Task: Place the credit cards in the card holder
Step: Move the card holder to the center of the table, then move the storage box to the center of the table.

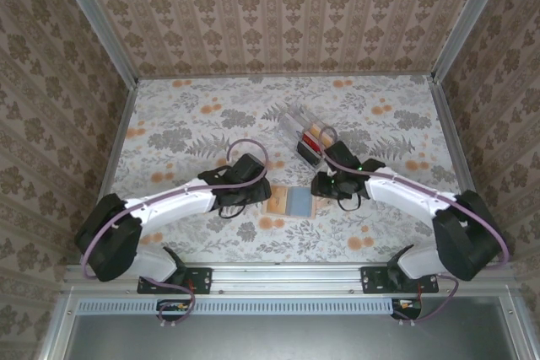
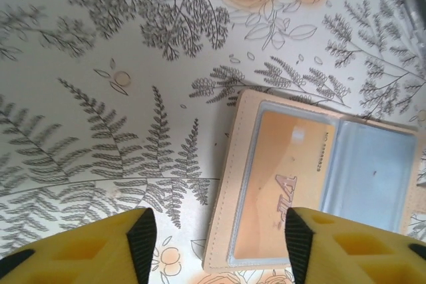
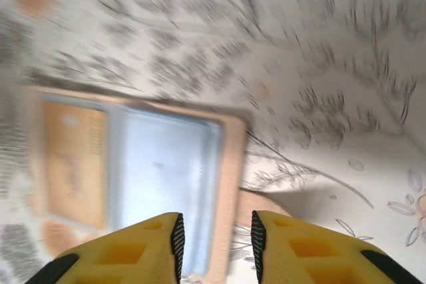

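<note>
Closest to us are the yellow fingers of our left gripper [image 2: 219, 236]. They stand well apart with nothing between them, poised over the near edge of the open tan wallet [image 2: 227, 184]. Our right gripper [image 3: 216, 237] sits at the wallet's opposite side, its jaws parted by a narrower gap and also empty (that view is smeared, so we read little more from it).

The orange-yellow card [image 2: 283, 171] lies flat in the wallet's left half, under what looks like a clear pocket. The grey-blue half beside it seems bare. A clear rack [image 1: 308, 137] stands beyond the wallet, toward the far side of the table and slightly right. Something reddish and something dark stand upright in its slots, but we cannot tell exactly what.

We judge the step in hand to be filling the wallet with cards from the rack. Neither gripper has a hold on the next one yet. The next move calls for the right gripper to go to the rack and grasp another card. A thin card gives us little to pinch, and the wallet may slide.

The table [image 1: 186, 124] wears a pale cloth printed with grey ferns and orange roses. Brown damask wallpaper covers the walls [image 1: 278, 14] behind and to both sides, framed by aluminium rails [image 1: 287, 277].
</note>
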You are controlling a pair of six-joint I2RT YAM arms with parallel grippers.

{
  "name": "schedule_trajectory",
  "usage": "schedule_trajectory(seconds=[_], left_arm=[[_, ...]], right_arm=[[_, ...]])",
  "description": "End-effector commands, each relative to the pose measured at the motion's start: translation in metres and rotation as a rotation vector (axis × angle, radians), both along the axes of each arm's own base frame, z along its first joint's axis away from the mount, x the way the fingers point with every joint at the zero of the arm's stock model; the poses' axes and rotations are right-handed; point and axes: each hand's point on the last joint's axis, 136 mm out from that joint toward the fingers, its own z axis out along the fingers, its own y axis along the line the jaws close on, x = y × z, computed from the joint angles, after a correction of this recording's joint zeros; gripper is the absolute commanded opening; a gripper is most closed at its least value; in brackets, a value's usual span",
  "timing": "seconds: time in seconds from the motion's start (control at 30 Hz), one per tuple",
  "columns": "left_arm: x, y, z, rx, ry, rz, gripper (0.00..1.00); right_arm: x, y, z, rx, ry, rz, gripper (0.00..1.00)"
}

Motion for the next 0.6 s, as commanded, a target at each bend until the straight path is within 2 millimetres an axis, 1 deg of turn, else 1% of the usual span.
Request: schedule_trajectory(seconds=[0.0,0.03,0.1,0.27,0.37,0.47,0.57], left_arm=[[0.005,0.010,0.006,0.004,-0.032,-0.002,0.62],[0.007,0.009,0.010,-0.006,-0.041,-0.006,0.65],[0.011,0.009,0.015,-0.024,-0.056,-0.011,0.70],[0.020,0.006,0.029,-0.101,-0.104,-0.023,0.81],[0.024,0.005,0.034,-0.139,-0.120,-0.028,0.87],[0.026,0.003,0.038,-0.172,-0.130,-0.034,0.92],[0.027,0.001,0.039,-0.197,-0.131,-0.042,0.97]], right_arm=[[0.022,-0.011,0.045,-0.134,-0.133,0.102,0.41],[0.029,-0.013,0.053,-0.180,-0.153,0.118,0.42],[0.046,-0.014,0.052,-0.282,-0.147,0.175,0.42],[0.087,-0.016,0.052,-0.480,-0.148,0.243,0.41],[0.104,-0.014,0.048,-0.556,-0.142,0.278,0.41],[0.116,-0.015,0.044,-0.624,-0.132,0.297,0.40],[0.125,-0.014,0.037,-0.668,-0.126,0.316,0.39]])
